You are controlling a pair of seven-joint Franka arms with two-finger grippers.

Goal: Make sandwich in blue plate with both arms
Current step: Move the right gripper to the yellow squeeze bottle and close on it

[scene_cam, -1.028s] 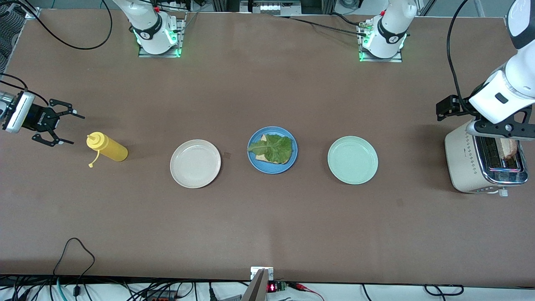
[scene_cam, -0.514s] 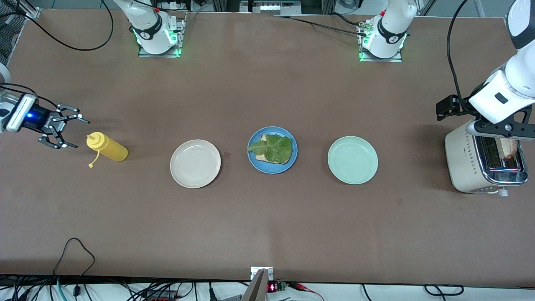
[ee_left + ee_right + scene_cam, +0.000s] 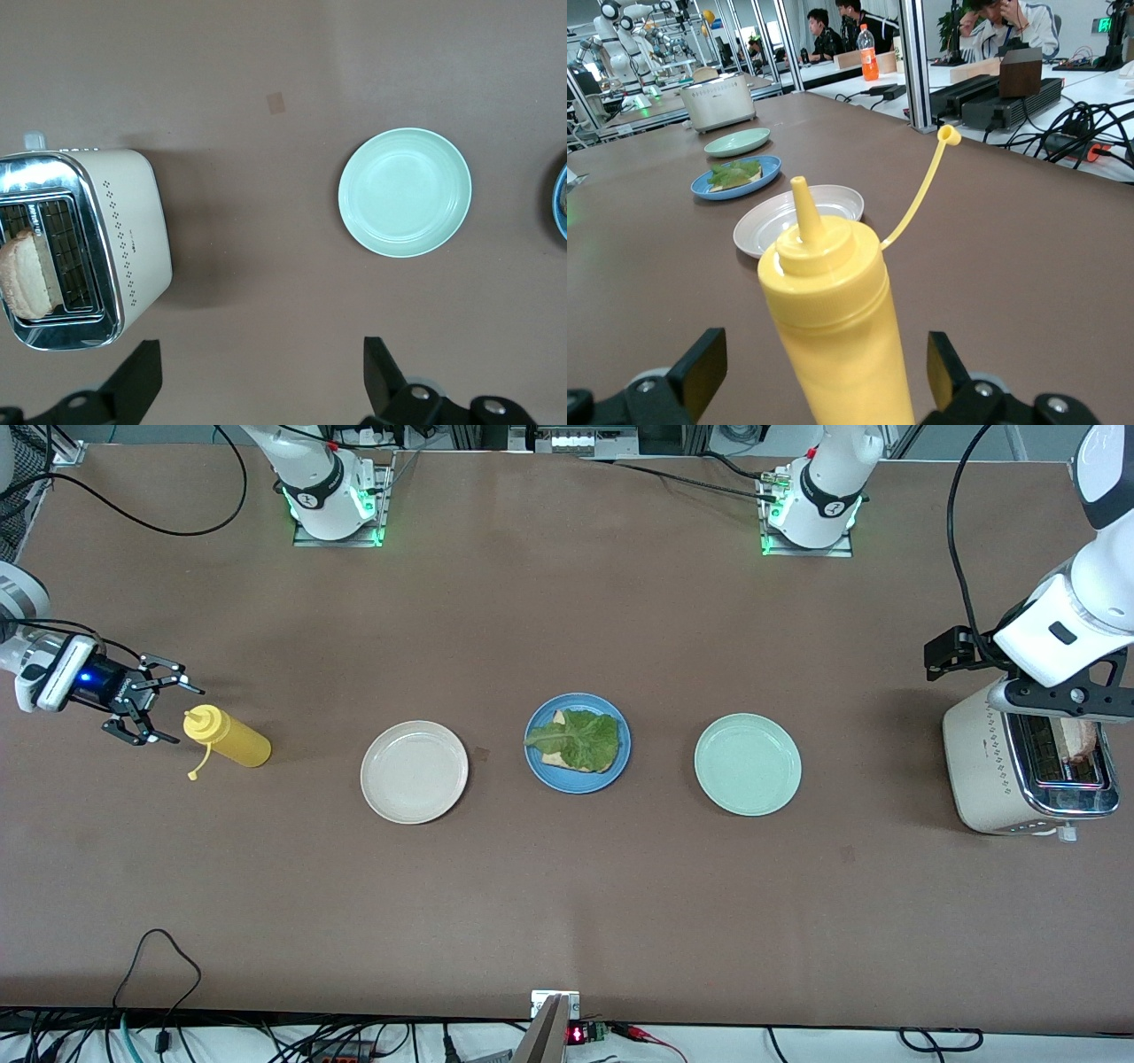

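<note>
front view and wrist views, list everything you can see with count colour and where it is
blue plate: 1, medium blue, mid-table between the other two plates
bread slice: 1, tan, on the blue plate under the lettuce
lettuce leaf: 1, green, on top of that bread
cream plate: 1, cream-white, toward the right arm's end
mint plate: 1, pale green, toward the left arm's end
squeeze bottle: 1, yellow, upright, cap off its nozzle
toaster: 1, cream and chrome, left arm's end, bread in one slot
table: 1, brown
right gripper: black, open, beside the squeeze bottle
left gripper: black, open, above the toaster
</note>
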